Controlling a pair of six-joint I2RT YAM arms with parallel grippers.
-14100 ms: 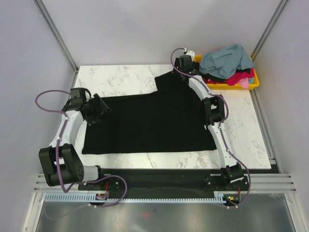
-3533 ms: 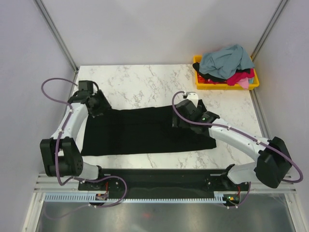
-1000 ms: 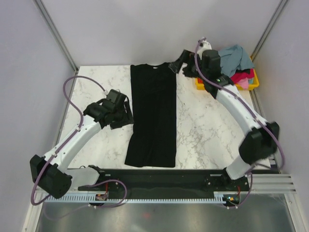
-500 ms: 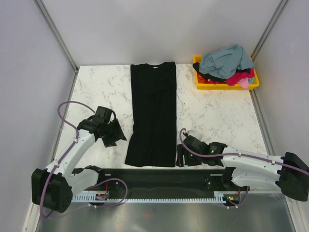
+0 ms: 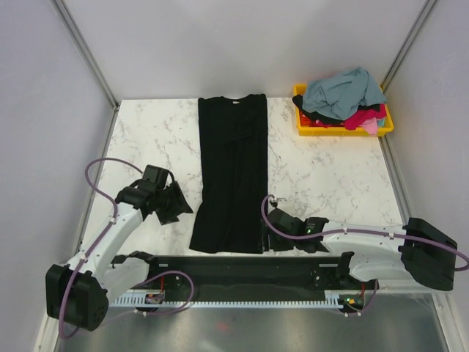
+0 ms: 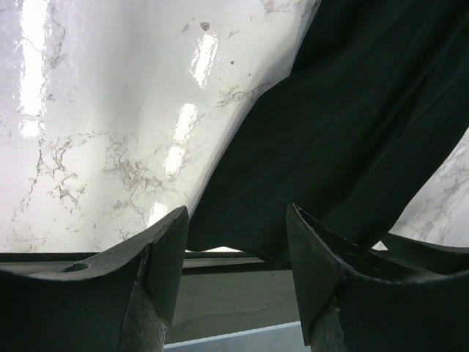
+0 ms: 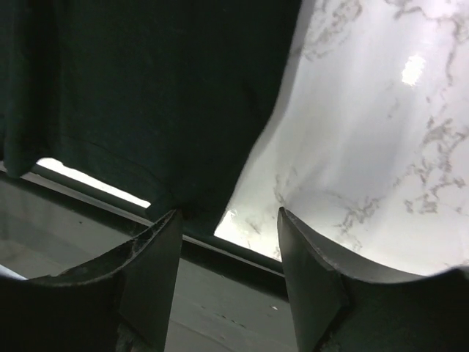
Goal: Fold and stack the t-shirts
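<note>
My left end effector (image 6: 236, 220) and right end effector (image 7: 229, 216) both stand open and empty, each facing a near hem corner of the black t-shirt (image 5: 233, 169), which lies as a long strip down the tabletop (image 5: 330, 169). I should pinch both corners low and evenly, catching every layer. A second ago my right arm was at the collar end — now it is at the hem.

Black t-shirt (image 5: 233, 176), white-marbled table (image 5: 154, 132)

place: robot lab cell | cues: plain walls (image 5: 220, 44) — aluminium frame (image 5: 86, 51), marble table (image 5: 161, 132)
</note>
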